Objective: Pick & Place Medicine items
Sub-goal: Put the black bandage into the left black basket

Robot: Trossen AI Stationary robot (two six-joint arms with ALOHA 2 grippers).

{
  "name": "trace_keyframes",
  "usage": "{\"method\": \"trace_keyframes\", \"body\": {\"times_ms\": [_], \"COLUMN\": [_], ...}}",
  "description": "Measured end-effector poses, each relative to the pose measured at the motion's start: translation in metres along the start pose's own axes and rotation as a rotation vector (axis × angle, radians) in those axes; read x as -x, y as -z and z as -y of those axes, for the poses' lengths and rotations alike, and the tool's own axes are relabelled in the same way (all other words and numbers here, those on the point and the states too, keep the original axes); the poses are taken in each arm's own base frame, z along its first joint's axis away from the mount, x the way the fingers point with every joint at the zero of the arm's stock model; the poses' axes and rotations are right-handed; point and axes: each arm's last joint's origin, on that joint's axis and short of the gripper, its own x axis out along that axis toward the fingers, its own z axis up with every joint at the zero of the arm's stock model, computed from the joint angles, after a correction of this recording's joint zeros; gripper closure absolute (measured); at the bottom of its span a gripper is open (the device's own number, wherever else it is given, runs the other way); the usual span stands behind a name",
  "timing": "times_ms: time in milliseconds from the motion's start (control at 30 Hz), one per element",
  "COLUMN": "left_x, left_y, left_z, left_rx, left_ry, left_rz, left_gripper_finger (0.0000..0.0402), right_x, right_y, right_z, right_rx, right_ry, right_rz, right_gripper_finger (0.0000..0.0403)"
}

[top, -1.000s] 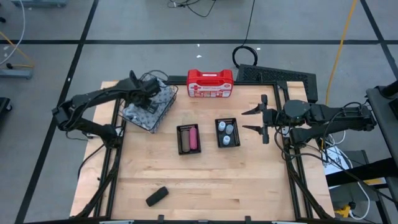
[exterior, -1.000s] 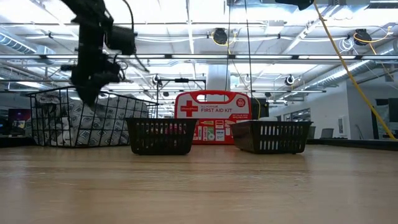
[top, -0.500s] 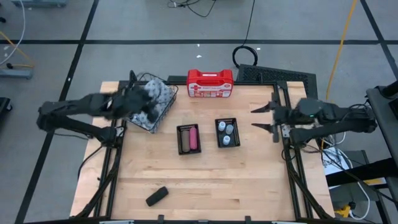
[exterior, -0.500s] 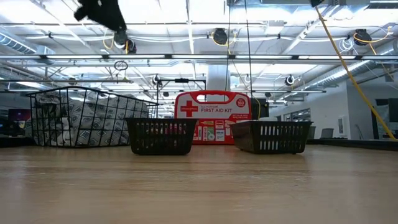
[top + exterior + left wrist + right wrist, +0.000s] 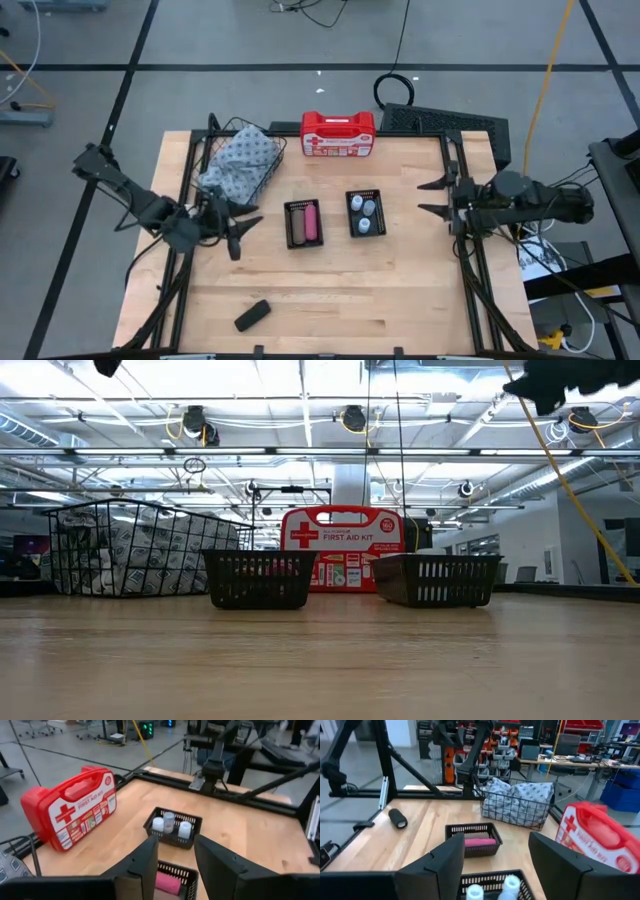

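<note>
Two open, empty hands (image 5: 240, 232) (image 5: 432, 197)

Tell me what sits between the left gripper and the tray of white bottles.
In the high view, the tray holding pink and brown blocks lies between the left gripper and the bottle tray.

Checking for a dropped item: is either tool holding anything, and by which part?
Nothing is held. The left tool and the right tool are both open and empty.

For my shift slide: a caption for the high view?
Both arms wait at the table's sides; bottles and a pink block sit in trays, a black block lies loose.
</note>
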Motion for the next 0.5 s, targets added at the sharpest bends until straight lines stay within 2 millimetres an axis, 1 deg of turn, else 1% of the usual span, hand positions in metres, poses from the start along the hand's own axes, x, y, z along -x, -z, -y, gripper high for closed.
{"method": "trace_keyframes", "body": {"times_ms": [133,267,367,500], "left_x": [0.000,-0.001,-0.003,-0.005], "left_y": [0.004,0.004,0.003,0.003], "left_z": [0.000,-0.001,-0.003,-0.005], "left_rx": [0.026,0.028,0.033,0.037], "left_ry": [-0.015,-0.023,-0.034,-0.043], "left_rz": [0.004,0.006,0.002,0.001], "left_gripper_finger": [0.0266,0.0266,0.0266,0.0266], "right_x": [-0.005,-0.015,-0.021,-0.027], "right_y": [0.025,0.052,0.063,0.080], "right_z": [-0.001,-0.004,-0.005,-0.008], "right_rx": [-0.064,-0.087,-0.091,-0.068], "right_ry": [0.001,0.000,-0.004,-0.050], "right_rz": [0.096,0.154,0.195,0.163], "right_gripper_finger": [0.0193,0.0193,0.0193,0.0193]}}
